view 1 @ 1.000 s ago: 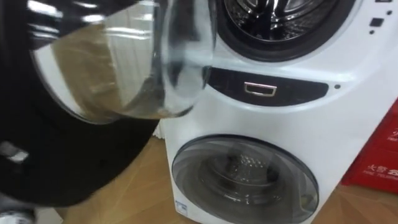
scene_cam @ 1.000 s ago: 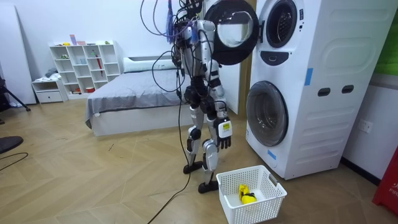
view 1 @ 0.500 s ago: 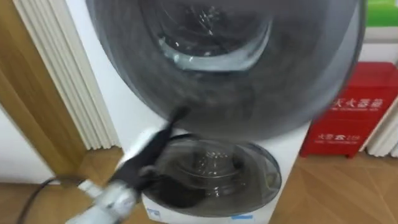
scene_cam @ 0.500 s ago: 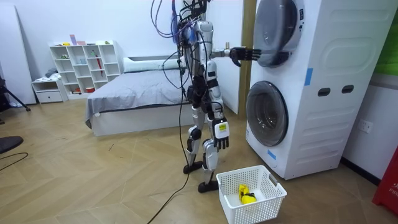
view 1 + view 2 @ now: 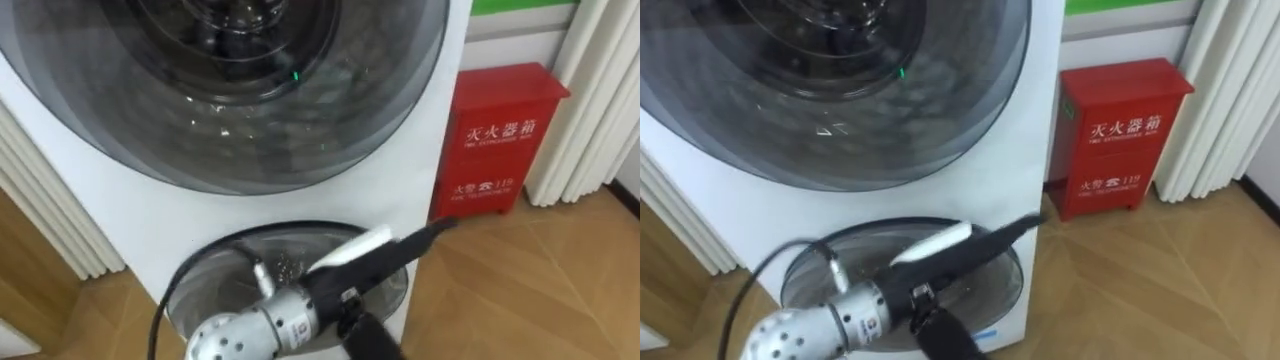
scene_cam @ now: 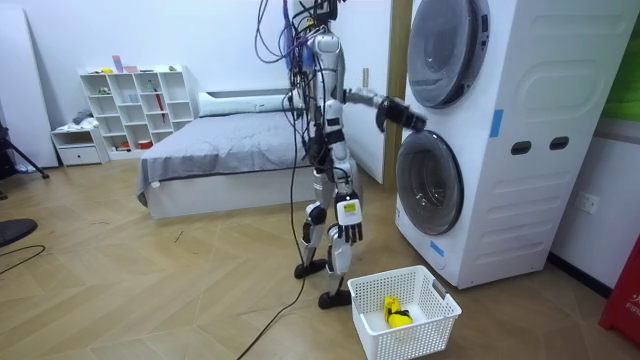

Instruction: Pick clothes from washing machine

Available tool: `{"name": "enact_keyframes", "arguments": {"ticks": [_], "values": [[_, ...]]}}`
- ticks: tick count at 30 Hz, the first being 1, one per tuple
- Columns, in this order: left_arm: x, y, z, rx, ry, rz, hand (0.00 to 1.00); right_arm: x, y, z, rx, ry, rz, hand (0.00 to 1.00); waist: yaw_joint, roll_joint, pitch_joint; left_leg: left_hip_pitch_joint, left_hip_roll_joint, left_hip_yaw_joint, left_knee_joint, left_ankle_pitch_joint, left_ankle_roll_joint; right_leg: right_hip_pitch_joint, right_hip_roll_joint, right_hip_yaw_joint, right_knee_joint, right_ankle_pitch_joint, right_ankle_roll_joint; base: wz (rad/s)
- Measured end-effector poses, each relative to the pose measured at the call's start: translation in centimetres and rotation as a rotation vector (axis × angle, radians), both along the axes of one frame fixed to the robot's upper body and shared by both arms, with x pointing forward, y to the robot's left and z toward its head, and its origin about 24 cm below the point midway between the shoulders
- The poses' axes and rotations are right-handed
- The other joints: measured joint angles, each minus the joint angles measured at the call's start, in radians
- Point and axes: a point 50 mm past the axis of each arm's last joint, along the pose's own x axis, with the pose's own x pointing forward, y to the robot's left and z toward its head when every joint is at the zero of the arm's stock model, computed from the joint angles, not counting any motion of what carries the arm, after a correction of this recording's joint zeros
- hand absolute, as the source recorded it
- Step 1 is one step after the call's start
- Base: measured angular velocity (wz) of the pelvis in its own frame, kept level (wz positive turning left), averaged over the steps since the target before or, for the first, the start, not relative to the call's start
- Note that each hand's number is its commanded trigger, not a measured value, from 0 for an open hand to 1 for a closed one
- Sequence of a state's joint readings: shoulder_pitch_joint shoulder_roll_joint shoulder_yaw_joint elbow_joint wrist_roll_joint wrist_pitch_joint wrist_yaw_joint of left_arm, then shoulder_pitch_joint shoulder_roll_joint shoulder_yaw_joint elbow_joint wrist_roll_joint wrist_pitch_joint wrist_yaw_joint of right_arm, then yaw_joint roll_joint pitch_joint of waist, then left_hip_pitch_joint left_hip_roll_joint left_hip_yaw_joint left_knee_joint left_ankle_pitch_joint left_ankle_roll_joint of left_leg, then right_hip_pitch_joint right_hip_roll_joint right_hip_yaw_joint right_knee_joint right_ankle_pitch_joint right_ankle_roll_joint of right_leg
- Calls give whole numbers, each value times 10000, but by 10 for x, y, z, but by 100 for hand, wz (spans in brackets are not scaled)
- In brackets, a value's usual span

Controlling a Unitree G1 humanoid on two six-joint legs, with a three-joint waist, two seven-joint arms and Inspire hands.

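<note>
Where the robot stands on the floor (image 6: 150, 290) before two stacked white washing machines (image 6: 500, 130), items as follows.

- Upper door (image 5: 230, 110): round, glass, closed; what lies behind it cannot be made out.
- Lower door (image 5: 205, 280): closed.
- Left robot hand (image 5: 390, 255): held out in front of the lower door, fingers stretched straight, holding nothing.
- Right robot hand (image 6: 347, 228): hanging by the thigh, fingers loose, empty.
- White basket (image 6: 432, 318): on the floor by the robot's feet, with a yellow item (image 6: 396, 314) inside.
- Red cabinet (image 5: 497, 140): just beside the machines.
</note>
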State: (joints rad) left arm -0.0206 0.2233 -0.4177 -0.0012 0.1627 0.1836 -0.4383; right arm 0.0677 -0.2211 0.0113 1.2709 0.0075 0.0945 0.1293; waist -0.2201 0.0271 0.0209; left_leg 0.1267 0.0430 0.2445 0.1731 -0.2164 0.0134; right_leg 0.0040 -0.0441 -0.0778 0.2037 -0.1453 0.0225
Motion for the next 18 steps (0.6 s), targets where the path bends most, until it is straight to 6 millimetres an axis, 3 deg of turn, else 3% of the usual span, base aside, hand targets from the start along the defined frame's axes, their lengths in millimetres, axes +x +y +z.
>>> {"name": "enact_keyframes", "arguments": {"ticks": [1, 2, 4, 5, 7, 8, 9, 10, 13, 18], "values": [[-15, 23, -38, 522, 1401, 1192, 0, -5, 2, -1, -14, 144, -184, 0, 204, -128, -43, 151, 32, -5, -103, 16, -31, 57, 65, 91, 39, -38, -38, -28], [-25, 37, -57, 793, 2148, 1912, 0, -7, 3, -2, -8, 225, -242, 0, 335, -201, -41, 225, 52, -3, -112, 9, -43, 96, 102, 134, 34, -50, -60, -20], [-80, 106, -118, 2043, 4974, 5464, 0, -17, 4, -3, 44, 268, -968, 0, 768, -391, -194, 277, 202, -39, -101, -81, -217, 170, 265, 139, -2, -88, -138, -2], [-97, 125, -128, 2296, 5601, 6540, 0, -19, 4, -3, 48, 263, -1167, 0, 924, -458, -199, 289, 230, -34, -104, -98, -246, 169, 296, 130, -1, -100, -158, 4], [-173, 185, -147, 3583, 7419, 10211, 0, -26, 2, -2, -7, 190, -1950, 0, 1512, -624, -257, 345, 408, 16, -100, -246, -480, 210, 450, 14, -25, -92, -193, -11], [-191, 195, -148, 3974, 7783, 10912, 0, -28, 2, -2, -17, 186, -2034, 0, 1724, -649, -277, 384, 429, 55, -102, -253, -492, 235, 463, -91, -29, -91, -198, -21], [-226, 205, -150, 4578, 8516, 12115, 0, -34, 0, -2, -61, 197, -2218, 0, 2009, -662, -276, 518, 443, 137, -104, -290, -535, 374, 463, -192, -85, -91, -199, -6], [-259, 204, -151, 5125, 9324, 12737, 0, -33, -1, -1, -90, 89, -2262, 0, 2053, -607, -274, 608, 456, 149, -103, -361, -556, 539, 442, -332, -188, -97, -193, 3], [-297, 185, -155, 5850, 10560, 12847, 0, -28, 5, -3, 165, -125, -2300, 0, 2059, -452, -201, 613, 448, 104, -101, -448, -513, 655, 364, -614, -181, -133, -140, 25], [-291, 163, -165, 5906, 10995, 12391, 0, -37, 10, -5, 383, 267, -2346, 0, 2035, -420, -145, 678, 454, -10, -103, -448, -511, 783, 384, -625, -169, -207, -192, 4]]}}
